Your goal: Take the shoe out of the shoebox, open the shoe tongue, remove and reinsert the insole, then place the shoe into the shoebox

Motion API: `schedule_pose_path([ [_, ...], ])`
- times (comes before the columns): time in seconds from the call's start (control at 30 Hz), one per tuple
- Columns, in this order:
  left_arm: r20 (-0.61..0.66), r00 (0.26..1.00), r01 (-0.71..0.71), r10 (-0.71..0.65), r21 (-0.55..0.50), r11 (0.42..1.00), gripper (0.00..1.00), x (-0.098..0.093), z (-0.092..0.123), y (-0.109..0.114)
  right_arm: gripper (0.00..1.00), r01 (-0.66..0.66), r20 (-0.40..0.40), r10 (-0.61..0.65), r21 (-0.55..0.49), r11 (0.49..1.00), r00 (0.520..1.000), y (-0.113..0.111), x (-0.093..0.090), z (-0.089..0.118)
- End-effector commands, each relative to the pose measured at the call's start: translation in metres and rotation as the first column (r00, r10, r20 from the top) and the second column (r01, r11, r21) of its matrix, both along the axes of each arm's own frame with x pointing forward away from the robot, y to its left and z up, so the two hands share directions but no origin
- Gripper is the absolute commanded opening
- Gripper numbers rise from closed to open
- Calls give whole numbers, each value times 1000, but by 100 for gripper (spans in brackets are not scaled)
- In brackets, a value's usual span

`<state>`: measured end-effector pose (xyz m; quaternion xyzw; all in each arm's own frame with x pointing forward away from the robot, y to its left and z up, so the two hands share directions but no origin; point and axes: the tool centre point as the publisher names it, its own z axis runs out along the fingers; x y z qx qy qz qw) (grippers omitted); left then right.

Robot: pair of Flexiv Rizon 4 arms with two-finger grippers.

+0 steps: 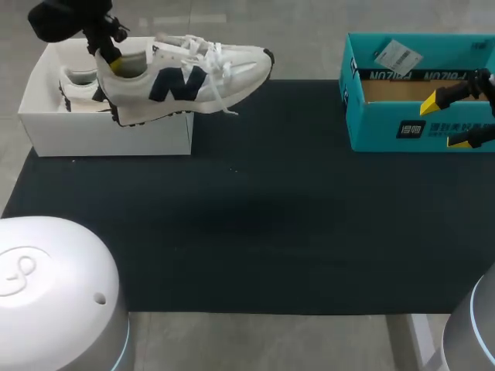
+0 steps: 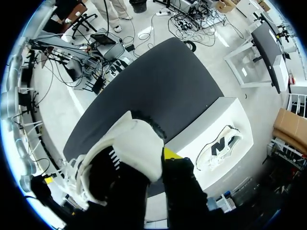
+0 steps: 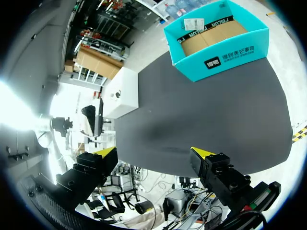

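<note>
A white shoe with a navy letter on its side hangs in the air over the right wall of the white shoebox, toe pointing right. My left gripper is shut on its heel collar, one finger inside the shoe. The left wrist view shows the heel in the grip beside a yellow fingertip. A second white shoe lies inside the box, also seen as the shoe below the wrist. My right gripper stands open and empty at the far right.
The black mat covers the table between the two boxes. The teal box holds brown cardboard and a white label, and lies well ahead of my right gripper.
</note>
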<state>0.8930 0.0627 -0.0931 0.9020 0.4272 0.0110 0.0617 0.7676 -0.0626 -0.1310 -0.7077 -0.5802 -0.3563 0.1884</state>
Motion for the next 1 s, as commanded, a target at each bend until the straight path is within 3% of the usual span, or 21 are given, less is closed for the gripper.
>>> schedule_pose_path([
  [0.03, 2, 1000, 1, -1, -4, 1000, 0, 0, 1, 2, 100, 1, -1, -1, -1, 1000, 1000, 1, 0, 0],
  [0.7, 2, 1000, 1, -1, -4, 1000, 0, 0, 1, 2, 100, 1, -1, -1, -1, 1000, 1000, 1, 0, 0],
  [1.0, 66, 990, -134, 127, 124, 983, 0, -27, 23, -23, 100, 1, -1, -1, -1, 1000, 1000, 1, 0, 0],
])
